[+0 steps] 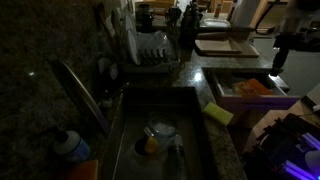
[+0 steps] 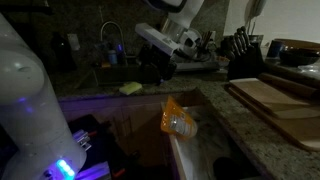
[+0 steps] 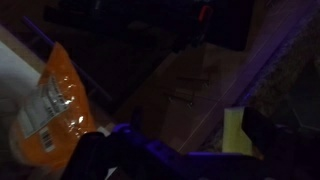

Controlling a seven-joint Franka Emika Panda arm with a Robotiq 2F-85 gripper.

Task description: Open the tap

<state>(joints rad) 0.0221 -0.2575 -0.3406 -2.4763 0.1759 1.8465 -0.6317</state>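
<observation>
The tap (image 1: pixel 82 98) is a long, shiny metal neck at the left of the frame. It leans out over the dark sink (image 1: pixel 193 118), slanting down.

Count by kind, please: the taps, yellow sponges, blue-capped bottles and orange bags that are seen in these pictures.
Tap: 1
Sponge: 1
Bottle: 1
Orange bag: 1
Total: 4
</observation>
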